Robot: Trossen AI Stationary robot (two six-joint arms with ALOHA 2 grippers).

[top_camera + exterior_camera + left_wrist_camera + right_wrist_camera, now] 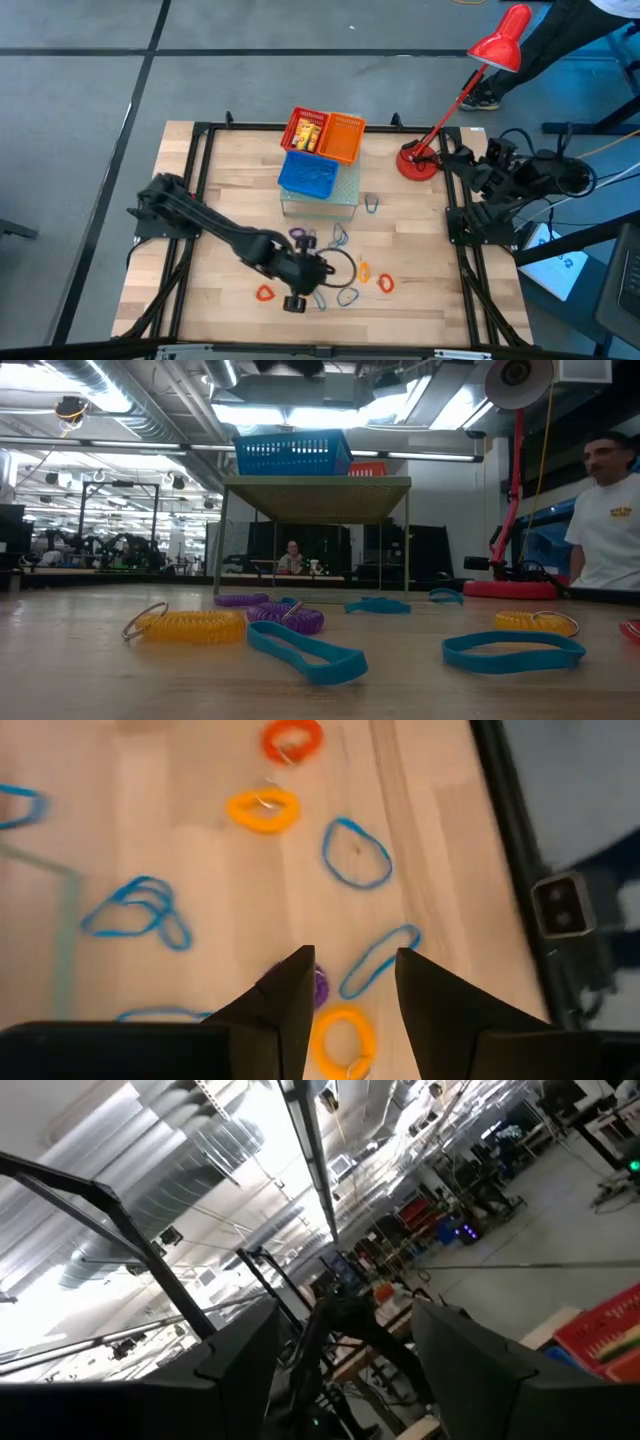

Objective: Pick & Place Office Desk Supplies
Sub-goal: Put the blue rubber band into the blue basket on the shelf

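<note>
Loops in blue, orange, red and purple lie flat and scattered on the wooden table: blue ones (357, 852) (140, 912), two orange ones (263, 810) and two red-orange ones (292, 740). My left gripper (352, 978) (322, 270) hangs open above the near middle of the table, slanting down. It holds nothing. Past its fingertips I see a blue loop (378, 960), an orange loop (343, 1040) and a purple one (318, 986) on the wood. My right gripper (350, 1350) (480, 168) waits open at the table's right edge, pointing up into the room.
At the far middle a red basket (305, 128) and an orange basket (343, 137) stand side by side, with a blue basket (308, 175) on a small raised stand (345, 195). A red desk lamp (418, 160) stands at the far right. A person (605, 510) stands beyond the table.
</note>
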